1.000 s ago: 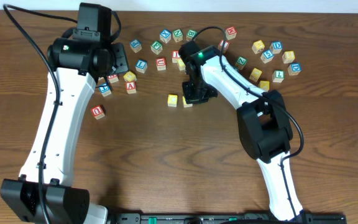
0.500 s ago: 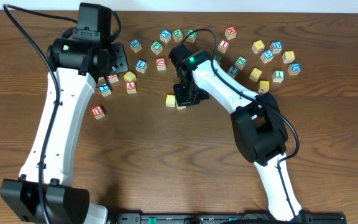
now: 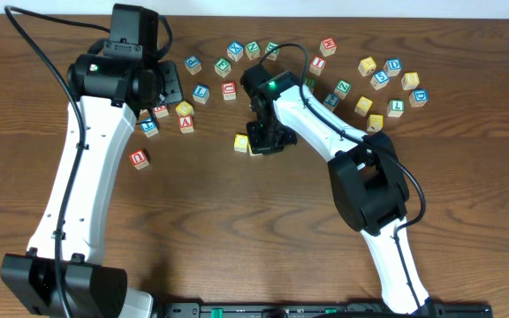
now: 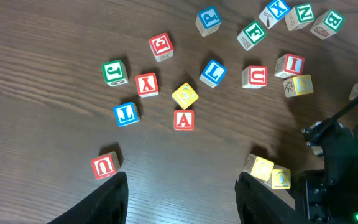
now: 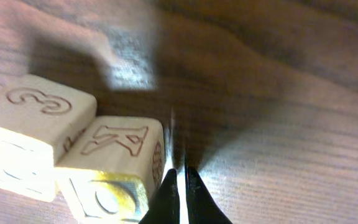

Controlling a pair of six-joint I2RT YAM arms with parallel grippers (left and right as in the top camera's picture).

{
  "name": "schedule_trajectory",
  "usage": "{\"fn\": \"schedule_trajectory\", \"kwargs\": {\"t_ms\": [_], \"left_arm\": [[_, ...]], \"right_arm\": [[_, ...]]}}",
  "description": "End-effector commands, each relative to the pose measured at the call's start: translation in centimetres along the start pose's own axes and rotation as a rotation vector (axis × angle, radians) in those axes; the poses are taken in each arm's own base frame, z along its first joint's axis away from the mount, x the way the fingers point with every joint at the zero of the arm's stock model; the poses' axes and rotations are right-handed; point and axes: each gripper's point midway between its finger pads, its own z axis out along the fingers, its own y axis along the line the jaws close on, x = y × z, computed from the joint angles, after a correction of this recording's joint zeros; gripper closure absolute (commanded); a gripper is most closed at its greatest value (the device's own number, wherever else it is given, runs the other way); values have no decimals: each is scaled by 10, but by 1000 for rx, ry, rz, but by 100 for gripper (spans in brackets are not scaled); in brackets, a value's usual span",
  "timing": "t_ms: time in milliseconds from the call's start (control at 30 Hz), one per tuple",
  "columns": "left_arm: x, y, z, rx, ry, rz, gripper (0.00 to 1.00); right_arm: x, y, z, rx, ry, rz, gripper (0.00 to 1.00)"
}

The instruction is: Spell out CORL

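pincer (image 5: 179,186): tips together | K-carved cube (image 5: 114,155): just beside tips, touching second cube (image 5: 33,124) | both on table (image 5: 278,124)

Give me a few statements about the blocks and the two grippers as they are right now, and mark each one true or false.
1. The right gripper is shut beside two yellow blocks. True.
2. The left gripper holds a block. False: it is open and empty.
3. The two yellow blocks are stacked. False: they lie side by side on the table.
4. A red A block sits next to a lone yellow block. True.
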Motion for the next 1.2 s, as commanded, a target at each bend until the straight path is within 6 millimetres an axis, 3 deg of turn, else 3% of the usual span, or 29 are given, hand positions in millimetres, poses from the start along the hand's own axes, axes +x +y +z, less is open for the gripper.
{"fn": "schedule_trajectory", "kwargs": {"t_ms": [0, 700, 933, 1167], "left_arm": [[-3, 1, -5, 1, -13, -13, 45], [-3, 1, -5, 1, -14, -13, 45], [-3, 1, -5, 1, -14, -12, 45], [-6, 0, -5, 6, -28, -14, 45]], "right_arm": [[6, 7, -9, -14, 1, 11, 99], [2, 21, -9, -46, -25, -22, 99], [24, 18, -12, -26, 56, -70, 99], [32, 38, -10, -63, 65, -167, 99]]}}
